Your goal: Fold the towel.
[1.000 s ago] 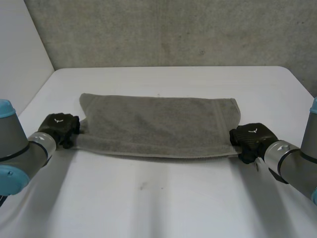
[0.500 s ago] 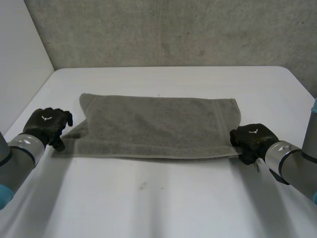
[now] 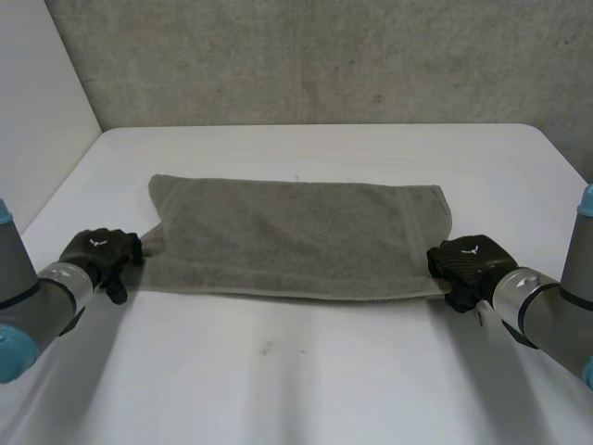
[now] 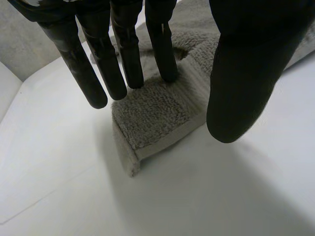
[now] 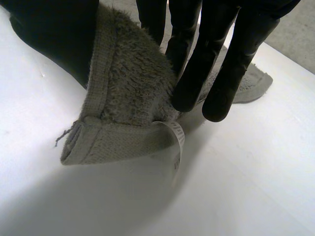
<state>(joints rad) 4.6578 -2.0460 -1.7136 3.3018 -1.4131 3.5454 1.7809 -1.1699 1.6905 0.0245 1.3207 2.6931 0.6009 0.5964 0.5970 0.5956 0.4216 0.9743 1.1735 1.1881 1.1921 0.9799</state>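
Note:
A grey towel (image 3: 296,236) lies folded in half across the white table (image 3: 306,371), its long fold edge toward me. My left hand (image 3: 97,252) rests at the towel's near left corner. In the left wrist view its fingers (image 4: 123,64) are straight, with their tips over the corner (image 4: 157,118), which is rumpled and bent. The thumb stands apart, so this hand is open. My right hand (image 3: 468,261) is at the near right corner. There the towel (image 5: 128,98) runs up between thumb and fingers (image 5: 221,59), pinched, and its white label (image 5: 177,140) hangs below.
A grey wall (image 3: 324,56) closes the far side of the table and a white panel (image 3: 37,111) stands at the left. Bare tabletop lies in front of the towel and behind it.
My left hand let go of the left corner, drew away to the left, then came back to it with straight fingers. The corner is now rumpled and bent. The right hand kept its grip.

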